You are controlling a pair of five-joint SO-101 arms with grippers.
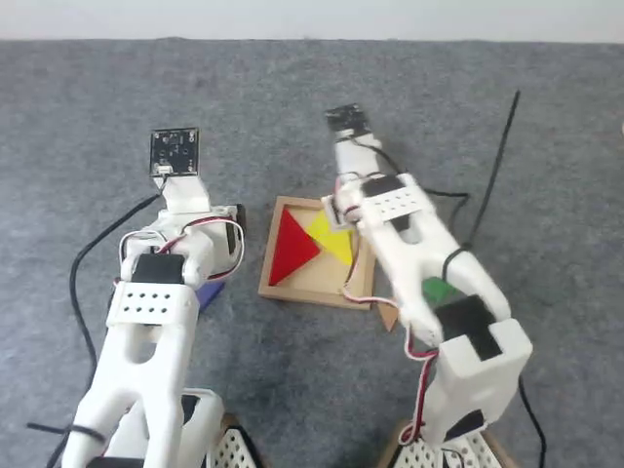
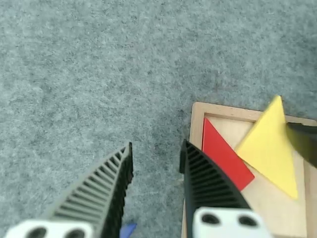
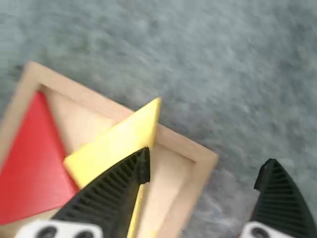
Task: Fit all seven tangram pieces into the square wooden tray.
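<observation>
A grey mat covered the whole table, and the tray lay on it between my two arms. Inside the tray the red triangle lay flat against the wall nearest my left arm. The yellow triangle lay beside it, toward my right arm.

My right pincer hung over the far corner of the tray, spread wide and holding nothing. It straddled the tray wall: one jaw was inside, just above the yellow triangle, and the other was outside, above the mat. The yellow triangle's sharp tip rode up over the wall, so I judged it tilted and not yet seated. Its long edge ran from that tip back into the tray, roughly in line with my inner jaw. Any nudge to settle it would have had to push along that line, away from the wall.

My left pincer hung over the mat just beside the tray's outer wall, its jaws moderately apart and empty. My right arm was plainly the nearer one to the yellow triangle.

Outside the tray, a blue piece lay beside my left arm and a green piece under my right arm, so most of the seven were not yet in place.
</observation>
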